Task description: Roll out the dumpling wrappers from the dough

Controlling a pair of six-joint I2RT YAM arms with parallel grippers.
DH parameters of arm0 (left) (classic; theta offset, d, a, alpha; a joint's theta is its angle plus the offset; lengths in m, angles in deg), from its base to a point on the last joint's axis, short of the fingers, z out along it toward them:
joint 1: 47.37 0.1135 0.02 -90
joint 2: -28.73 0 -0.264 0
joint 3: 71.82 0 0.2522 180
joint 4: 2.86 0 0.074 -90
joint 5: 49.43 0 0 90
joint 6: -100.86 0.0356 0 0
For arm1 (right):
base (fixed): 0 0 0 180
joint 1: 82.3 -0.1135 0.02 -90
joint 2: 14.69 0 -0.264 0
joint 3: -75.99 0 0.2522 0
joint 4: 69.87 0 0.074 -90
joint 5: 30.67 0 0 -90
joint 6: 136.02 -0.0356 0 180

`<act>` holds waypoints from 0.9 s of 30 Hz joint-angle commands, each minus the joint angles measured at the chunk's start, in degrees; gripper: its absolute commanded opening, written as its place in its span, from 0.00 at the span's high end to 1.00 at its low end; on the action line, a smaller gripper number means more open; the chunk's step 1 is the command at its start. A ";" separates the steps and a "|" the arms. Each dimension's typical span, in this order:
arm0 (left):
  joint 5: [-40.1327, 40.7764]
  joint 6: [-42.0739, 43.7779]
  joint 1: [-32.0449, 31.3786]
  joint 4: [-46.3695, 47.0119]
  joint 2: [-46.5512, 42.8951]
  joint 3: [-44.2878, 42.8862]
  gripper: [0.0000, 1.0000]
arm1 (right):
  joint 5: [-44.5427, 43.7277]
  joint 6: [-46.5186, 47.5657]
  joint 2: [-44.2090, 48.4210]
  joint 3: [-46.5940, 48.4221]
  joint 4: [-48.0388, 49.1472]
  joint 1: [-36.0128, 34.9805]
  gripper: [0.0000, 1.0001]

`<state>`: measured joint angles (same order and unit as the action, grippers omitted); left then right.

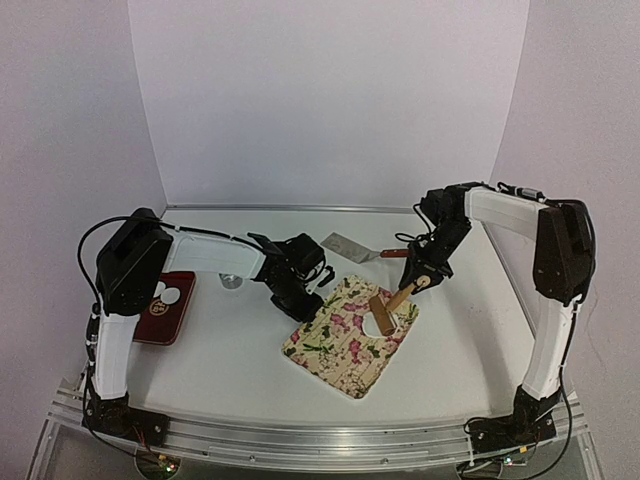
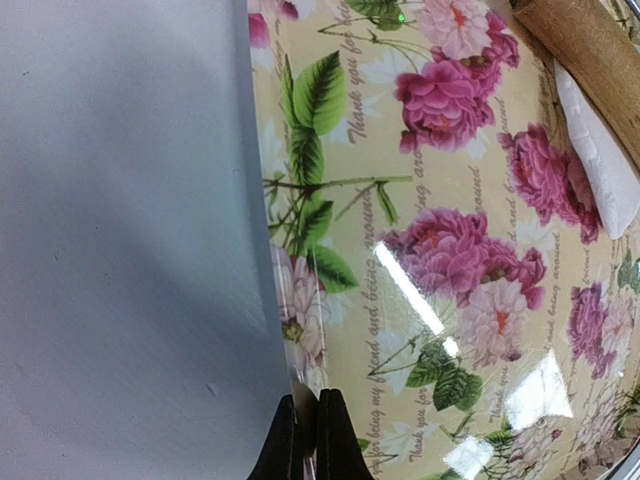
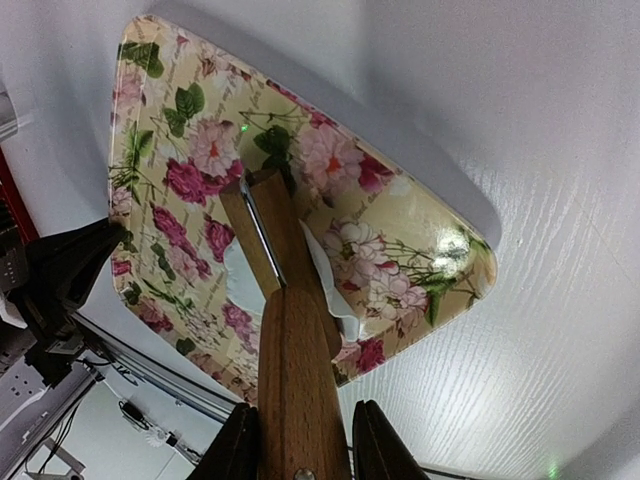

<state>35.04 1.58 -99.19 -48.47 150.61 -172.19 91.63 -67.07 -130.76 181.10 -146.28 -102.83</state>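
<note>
A white piece of dough (image 1: 378,322) lies on the floral cutting board (image 1: 340,350), under the wooden rolling pin (image 1: 384,308). My right gripper (image 1: 420,279) is shut on the pin's handle (image 3: 300,390), which sits between its fingers (image 3: 236,445). The roller (image 3: 262,235) rests across the dough (image 3: 335,290). My left gripper (image 1: 298,292) is shut on the board's left edge (image 2: 300,375), its tips (image 2: 305,435) pinching the rim. In the left wrist view the dough (image 2: 600,150) and the pin (image 2: 590,50) show at the top right. Two round white dumpling wrappers (image 1: 166,294) lie on a red tray (image 1: 160,322) at the left.
A metal spatula (image 1: 348,247) with a red handle lies behind the board. A small metal ring (image 1: 232,282) sits on the table between the red tray and my left gripper. White walls close the back and sides.
</note>
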 commanded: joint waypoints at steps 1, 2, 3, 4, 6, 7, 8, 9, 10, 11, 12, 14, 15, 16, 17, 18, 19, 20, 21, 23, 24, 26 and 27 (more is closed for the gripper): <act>0.75 -0.03 -0.07 1.65 4.60 -0.82 1.00 | -21.72 -1.79 -14.70 -7.28 1.48 -5.66 1.00; 0.70 0.03 -0.12 1.57 4.73 -0.96 1.00 | -21.81 -1.86 -14.85 -7.26 1.56 -5.88 1.00; 0.66 0.04 -0.15 1.54 4.80 -1.12 1.00 | -21.85 -1.95 -15.12 -7.24 1.63 -6.16 1.00; 0.61 0.05 -0.10 1.50 4.86 -1.19 1.00 | -21.90 -1.98 -15.37 -7.14 1.63 -6.37 1.00; 0.53 0.05 -0.16 1.43 4.93 -1.32 1.00 | -22.04 -2.10 -15.93 -6.97 1.77 -6.87 1.00; 0.48 0.05 -0.12 1.44 4.95 -1.36 1.00 | -22.22 -2.21 -16.22 -6.92 1.79 -7.09 1.00; 0.44 0.05 -0.08 1.44 4.95 -1.40 1.00 | -22.40 -2.32 -16.44 -6.94 1.81 -7.28 1.00; 0.44 0.05 -0.11 1.42 4.94 -1.44 1.00 | -22.63 -2.41 -16.62 -6.98 1.85 -7.49 1.00; 0.43 0.05 -0.12 1.37 4.89 -1.43 1.00 | -22.82 -2.50 -16.78 -7.03 1.92 -7.69 1.00; 0.42 0.05 -0.11 1.36 4.87 -1.44 1.00 | -22.95 -2.63 -16.88 -7.14 2.01 -7.82 1.00; 0.45 0.06 -0.14 1.33 4.85 -1.44 1.00 | -23.02 -2.77 -16.95 -7.19 2.07 -7.97 1.00; 0.49 0.13 -0.12 1.24 4.78 -1.41 1.00 | -22.99 -2.98 -17.06 -6.98 2.19 -8.44 1.00; 0.52 0.11 -0.09 1.26 4.70 -1.38 1.00 | -23.00 -3.06 -17.20 -6.85 2.26 -8.65 1.00; 0.52 0.13 -0.08 1.26 4.63 -1.37 1.00 | -22.99 -3.15 -17.38 -6.54 2.26 -8.85 1.00; 0.48 0.07 -0.09 1.28 4.59 -1.32 1.00 | -23.07 -3.25 -17.57 -6.28 2.26 -9.12 1.00; 0.45 0.05 -0.08 1.27 4.53 -1.28 1.00 | -23.22 -3.40 -17.86 -6.07 2.25 -9.44 1.00; 0.44 0.05 -0.12 1.26 4.51 -1.26 1.00 | -23.37 -3.56 -18.12 -5.86 2.25 -9.71 1.00; 0.44 0.05 -0.13 1.27 4.43 -1.26 1.00 | -23.49 -3.66 -18.39 -5.72 2.23 -10.02 1.00; 0.44 0.05 -0.13 1.30 4.35 -1.22 1.00 | -23.53 -3.76 -18.59 -5.62 2.26 -10.30 1.00; 0.44 0.05 -0.14 1.35 4.25 -1.05 1.00 | -23.52 -3.96 -18.91 -5.41 2.25 -10.90 1.00; 0.43 0.05 -0.14 1.35 4.22 -1.00 1.00 | -23.56 -4.08 -18.96 -5.39 2.26 -11.11 1.00; 0.44 0.05 -0.09 1.35 4.17 -0.79 1.00 | -23.80 -4.32 -19.16 -5.36 2.22 -11.68 1.00; 0.43 0.05 -0.08 1.38 4.16 -0.70 1.00 | -23.81 -4.42 -19.22 -5.28 2.23 -11.90 1.00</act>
<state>34.77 1.61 -99.06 -49.82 151.14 -173.33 93.67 -69.35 -133.93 183.94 -144.37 -108.47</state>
